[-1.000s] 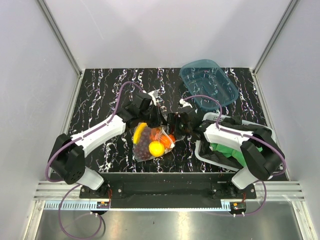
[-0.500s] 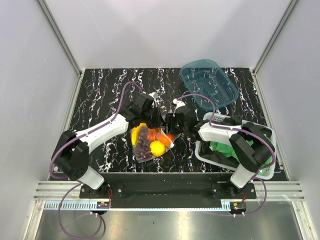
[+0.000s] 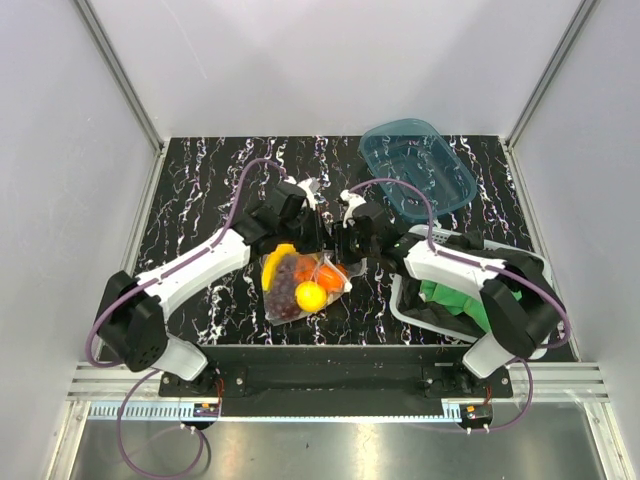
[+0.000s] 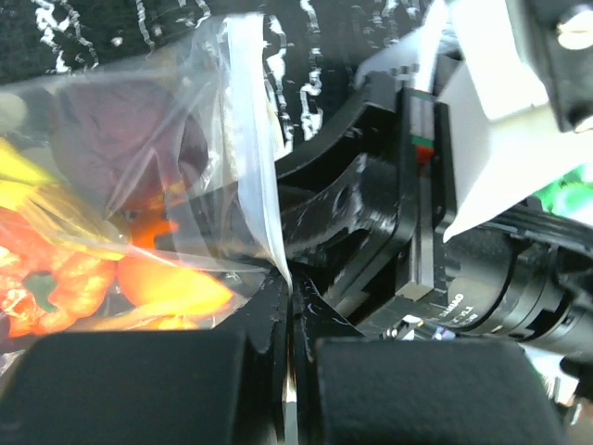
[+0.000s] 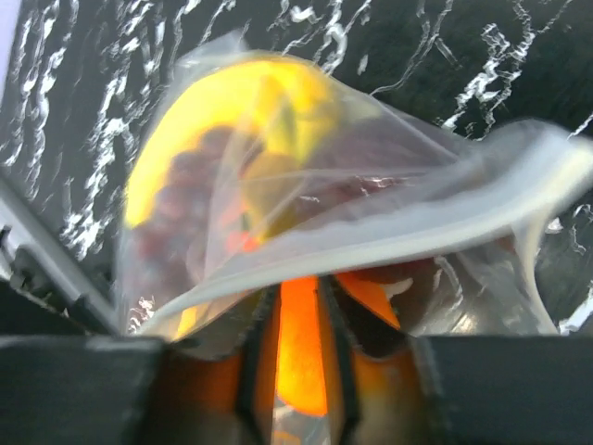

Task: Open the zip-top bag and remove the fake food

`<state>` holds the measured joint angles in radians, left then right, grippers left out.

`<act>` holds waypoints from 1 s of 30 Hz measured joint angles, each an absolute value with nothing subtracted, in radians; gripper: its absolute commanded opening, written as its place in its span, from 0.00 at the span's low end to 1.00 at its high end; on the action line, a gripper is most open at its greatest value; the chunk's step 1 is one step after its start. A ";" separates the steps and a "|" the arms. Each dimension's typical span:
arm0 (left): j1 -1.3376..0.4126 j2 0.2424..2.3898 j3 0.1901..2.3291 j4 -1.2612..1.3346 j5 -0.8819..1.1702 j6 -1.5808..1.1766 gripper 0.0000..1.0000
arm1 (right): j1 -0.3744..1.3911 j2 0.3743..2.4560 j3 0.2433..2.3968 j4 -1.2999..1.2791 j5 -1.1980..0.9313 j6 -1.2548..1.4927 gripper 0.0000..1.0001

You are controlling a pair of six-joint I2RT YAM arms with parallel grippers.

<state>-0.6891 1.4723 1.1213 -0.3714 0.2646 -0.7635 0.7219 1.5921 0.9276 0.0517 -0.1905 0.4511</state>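
The zip-top bag [image 3: 303, 288] lies mid-table [image 3: 200, 190], fake food [image 3: 310, 296] inside it. A tub [image 3: 417, 167] sits far right; a basket [image 3: 400, 303] holding cloth [image 3: 450, 298], near right.

Wears glossy white shells on the long links of the left arm [image 3: 200, 265] and right arm [image 3: 450, 265], matt black at joints and bases. Carries a thin purple cable [image 3: 240, 190] looped along each arm. Ends in the left gripper [image 4: 291, 343] and right gripper [image 5: 295, 324], both black with blocky fingers [image 4: 139, 389]. Bears a green-and-red mark [image 4: 422, 148], a silver screw [image 4: 576, 35] and white lettering on a black joint motor [image 4: 505, 301].
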 measured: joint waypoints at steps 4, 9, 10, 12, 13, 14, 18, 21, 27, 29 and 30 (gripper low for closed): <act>-0.693 1.427 1.155 -0.418 0.284 -0.737 0.00 | 0.721 1.533 0.961 -0.056 -0.247 0.449 0.46; -0.703 1.367 1.159 -0.453 0.319 -0.729 0.00 | 0.720 1.473 0.987 -0.189 -0.303 0.461 0.58; -0.704 1.359 1.159 -0.458 0.323 -0.726 0.00 | 0.720 1.471 1.007 -0.232 -0.309 0.461 0.62; -0.704 1.337 1.159 -0.465 0.332 -0.722 0.00 | 0.720 1.471 1.047 -0.304 -0.316 0.464 0.68; -0.704 1.325 1.159 -0.469 0.335 -0.717 0.00 | 0.720 1.470 1.059 -0.329 -0.319 0.467 0.70; -0.704 1.316 1.159 -0.472 0.336 -0.712 0.00 | 0.720 1.467 1.067 -0.347 -0.326 0.470 0.72; -0.704 1.308 1.158 -0.482 0.372 -0.695 0.00 | 0.716 1.454 1.061 -0.388 -0.352 0.491 0.83; -0.702 1.321 1.145 -0.484 0.393 -0.675 0.00 | 0.712 1.454 1.028 -0.387 -0.366 0.518 0.91; -0.697 1.382 1.069 -0.410 0.450 -0.663 0.00 | 0.712 1.491 0.967 -0.410 -0.332 0.540 0.95; -0.694 1.415 1.048 -0.386 0.466 -0.664 0.00 | 0.711 1.515 0.955 -0.417 -0.322 0.546 0.94; -0.693 1.427 1.039 -0.374 0.470 -0.664 0.00 | 0.711 1.527 0.948 -0.416 -0.319 0.551 0.93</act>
<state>-0.6933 1.4265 1.0389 -0.3744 0.4702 -0.6643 0.7113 1.5269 0.9482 -0.4164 -0.3195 0.5507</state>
